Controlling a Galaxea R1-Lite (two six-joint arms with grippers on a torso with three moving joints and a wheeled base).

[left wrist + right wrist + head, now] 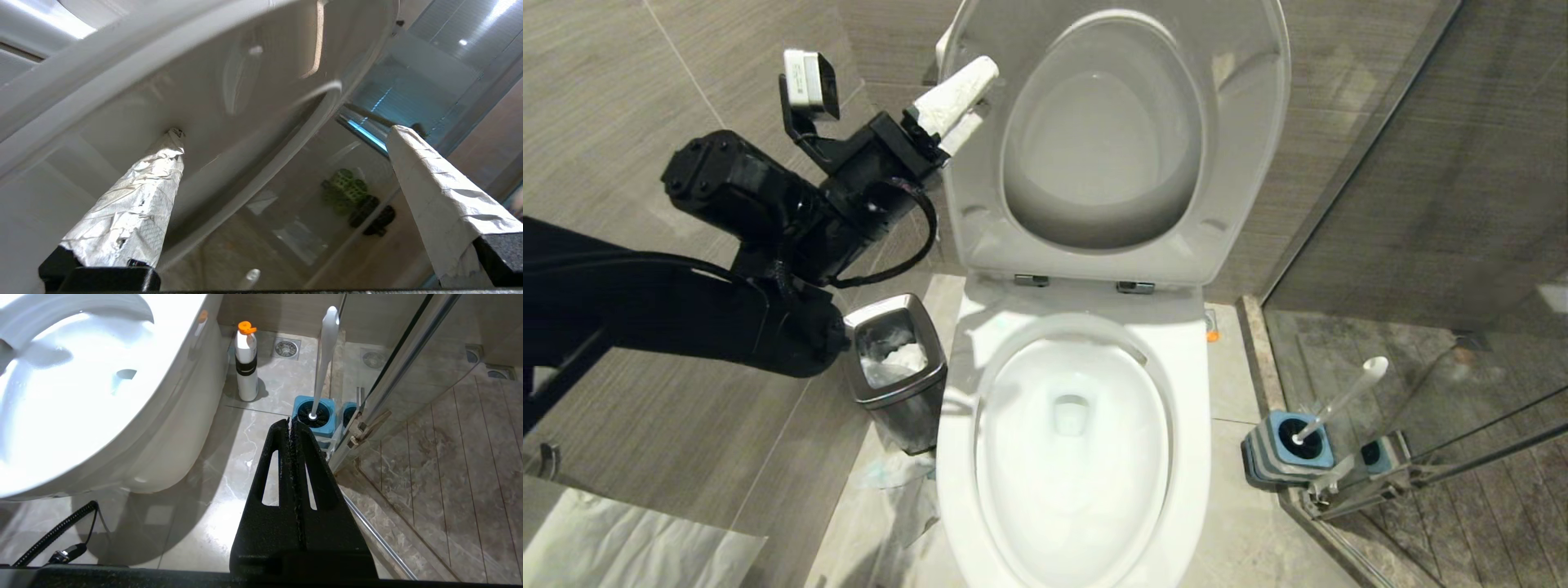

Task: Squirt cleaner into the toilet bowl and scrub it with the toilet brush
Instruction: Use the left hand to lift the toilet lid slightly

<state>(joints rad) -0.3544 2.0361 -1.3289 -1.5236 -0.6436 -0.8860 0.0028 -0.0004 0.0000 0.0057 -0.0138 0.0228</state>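
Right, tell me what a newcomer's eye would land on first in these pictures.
The toilet bowl fills the middle of the head view, its seat and lid raised. At the lid's left edge the left gripper stands open, its fingers wrapped in white. On the floor to the right, by the glass shower door, the toilet brush leans in its blue-topped holder; a steel waste bin stands to the left.

toilet bowl: front rim cut off by the head view's lower edge; tank hidden behind the raised lid.
raised lid: top cut off by the upper edge.
left gripper: lower fingertip in front of the lid's edge.
waste bin: base visible beside the bowl; crumpled white tissue inside.
toilet brush: head hidden inside its holder.
right gripper: out of the head view.
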